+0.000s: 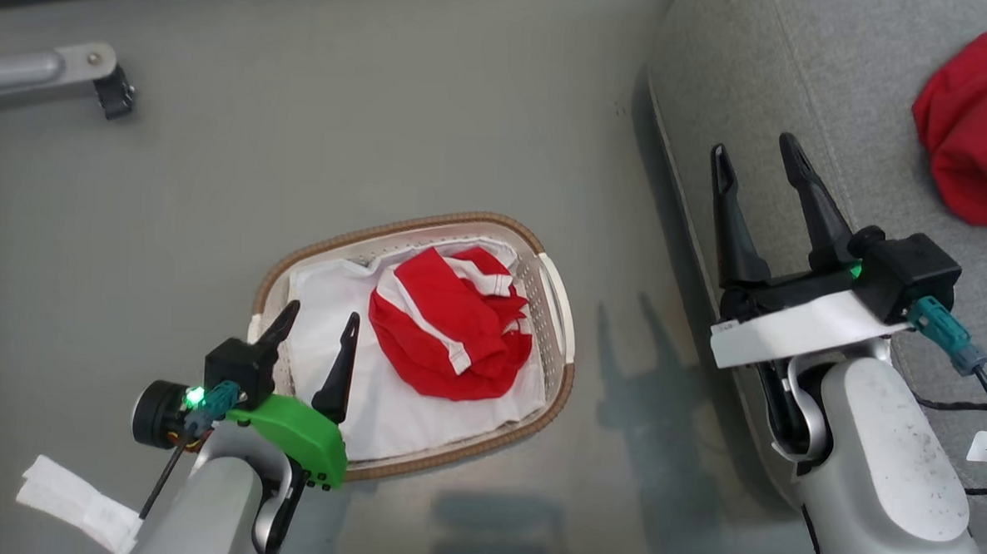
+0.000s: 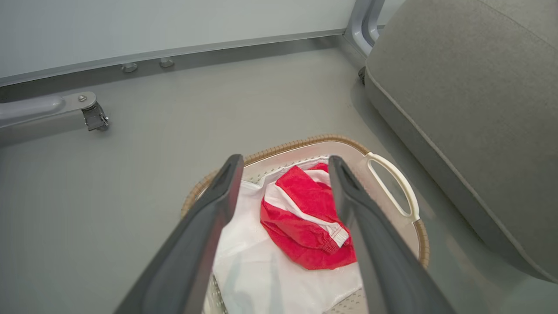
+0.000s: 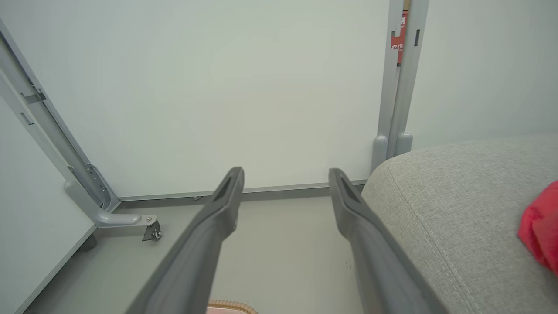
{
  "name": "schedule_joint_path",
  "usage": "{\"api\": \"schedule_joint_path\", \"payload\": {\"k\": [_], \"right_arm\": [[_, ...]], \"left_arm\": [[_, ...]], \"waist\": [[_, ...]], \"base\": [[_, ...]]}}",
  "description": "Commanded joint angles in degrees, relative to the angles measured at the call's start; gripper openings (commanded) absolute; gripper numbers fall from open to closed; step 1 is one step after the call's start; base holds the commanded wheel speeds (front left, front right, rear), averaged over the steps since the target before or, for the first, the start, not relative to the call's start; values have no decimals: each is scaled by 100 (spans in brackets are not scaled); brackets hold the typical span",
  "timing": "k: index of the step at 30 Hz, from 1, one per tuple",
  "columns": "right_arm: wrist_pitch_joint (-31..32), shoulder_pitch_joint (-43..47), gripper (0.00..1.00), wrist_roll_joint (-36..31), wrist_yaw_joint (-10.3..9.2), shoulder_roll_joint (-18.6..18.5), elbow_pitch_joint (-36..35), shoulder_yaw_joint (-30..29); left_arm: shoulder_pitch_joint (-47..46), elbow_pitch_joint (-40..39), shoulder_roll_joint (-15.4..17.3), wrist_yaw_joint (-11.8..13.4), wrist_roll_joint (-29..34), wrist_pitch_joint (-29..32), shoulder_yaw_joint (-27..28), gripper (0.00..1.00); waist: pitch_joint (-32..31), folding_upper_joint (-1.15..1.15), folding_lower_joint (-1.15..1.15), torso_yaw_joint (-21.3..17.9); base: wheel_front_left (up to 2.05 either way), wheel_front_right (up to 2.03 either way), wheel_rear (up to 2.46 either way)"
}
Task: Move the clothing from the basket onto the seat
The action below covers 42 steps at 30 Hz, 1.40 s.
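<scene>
While both pincers stand with fingers spread wide and nothing between them, one red garment point(image 1: 449, 333) is seen bunched inside the basket point(image 1: 429, 222). It lies on the white liner sheet point(image 1: 404, 423), toward the basket's right half, with its white striped trim turned up.

The left gripper point(image 1: 323, 313) is held over the basket's near left part, above the liner. In the head view the garment lies just beyond its fingertips and to their right, and is not touched. In the left wrist view the same garment point(image 2: 305, 226) is framed between the two dark fingers point(image 2: 218, 205), lower than them, with its right edge hidden behind the right-hand finger.

The right gripper point(image 1: 754, 147) is held over the left edge of the seat point(image 1: 802, 74), apart from the basket, fingers pointing away from the robot. A second red garment point(image 1: 979, 123) is noted crumpled on the seat, well to the right of this gripper. In the right wrist view it point(image 3: 540, 226) shows at the right margin, on the grey cushion.
</scene>
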Motion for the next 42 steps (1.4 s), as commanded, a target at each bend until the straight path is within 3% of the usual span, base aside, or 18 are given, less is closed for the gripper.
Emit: {"api": "schedule_joint_path", "payload": {"k": [1,14,26,32,34,38,42], "right_arm": [[-11,-128,100,30,-8,-13,-77,26],[-11,-626,100,43,-8,-14,-631,253],[-11,-708,100,4,-8,-14,-913,323],[-11,-721,100,29,-8,-14,-1037,377],[-11,-741,100,42,-8,-14,-1073,393],[-11,-766,100,80,-8,-14,-1114,411],[-11,-731,100,92,-8,-14,-1155,394]], "left_arm": [[-288,107,86,-17,-56,0,-129,100],[-1809,1415,259,-18,-811,0,-1529,100],[-2909,2499,1,-17,-1454,5,-1943,100],[-3437,3175,-12,-15,-1379,293,-2212,100],[-3611,3437,-1,100,-1266,445,-2309,100],[-3748,3714,-38,219,-1314,657,-2307,100],[-3799,3796,-91,167,-1481,696,-2200,100]], "waist": [[824,0,0,-425],[1824,0,0,-655],[2358,0,0,-815],[2592,0,0,-884],[2672,0,0,-900],[2790,0,0,-921],[2864,0,0,-909]], "base": [[0,0,0],[0,0,0],[0,0,0],[0,0,0],[0,0,0],[0,0,0],[0,0,0]]}}
